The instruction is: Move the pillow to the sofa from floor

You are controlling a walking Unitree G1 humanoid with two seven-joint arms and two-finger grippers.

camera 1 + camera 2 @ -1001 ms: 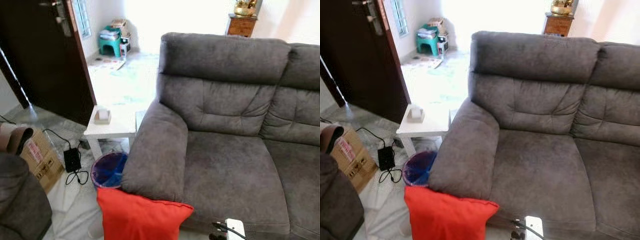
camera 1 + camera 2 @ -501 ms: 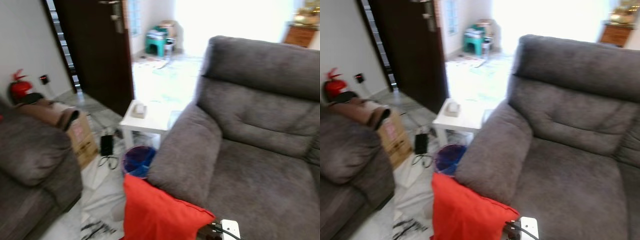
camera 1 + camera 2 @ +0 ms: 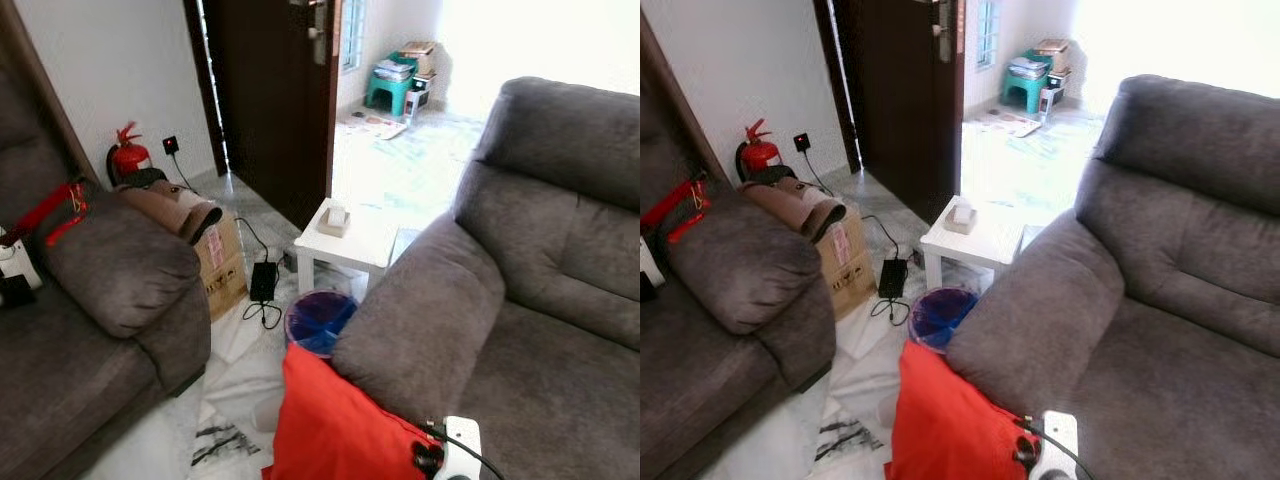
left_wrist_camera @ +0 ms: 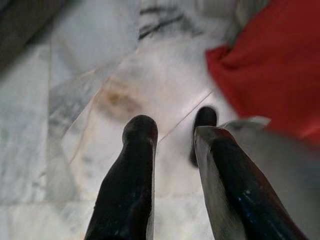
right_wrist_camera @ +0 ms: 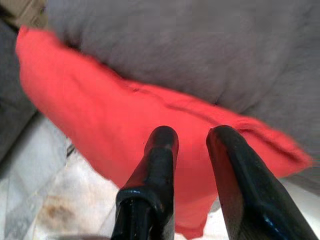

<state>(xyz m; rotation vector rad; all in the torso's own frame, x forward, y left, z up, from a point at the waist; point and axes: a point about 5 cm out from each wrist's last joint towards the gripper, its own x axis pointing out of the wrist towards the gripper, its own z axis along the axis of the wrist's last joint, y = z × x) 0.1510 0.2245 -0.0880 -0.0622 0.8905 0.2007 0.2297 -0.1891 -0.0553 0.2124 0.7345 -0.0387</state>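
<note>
I see the red pillow [image 3: 335, 430] propped on the floor [image 3: 225, 390], leaning against the front of the sofa's [image 3: 520, 300] armrest [image 3: 420, 320], so it is not yet on the seat. I judge it stands up that way because the armrest is holding it; pull it clear and it will probably flop.

My right gripper [image 5: 192, 135] hangs just above the pillow's upper edge, fingers a little apart and holding nothing. I read that as lined up for a pinch on the fabric, since a soft cushion gives the fingers an edge to bite. My left gripper [image 4: 172, 125] points down at the marble tile, also parted and empty, with a corner of the pillow just beside it, likely waiting to support the other side.

A blue bin [image 3: 320, 320] sits between the pillow and the small white table [image 3: 350, 235], near enough that a sloppy lift could knock it. A charger and cable [image 3: 263, 285] lie on the floor by a cardboard box [image 3: 222, 265], beside the second couch [image 3: 90, 300].
</note>
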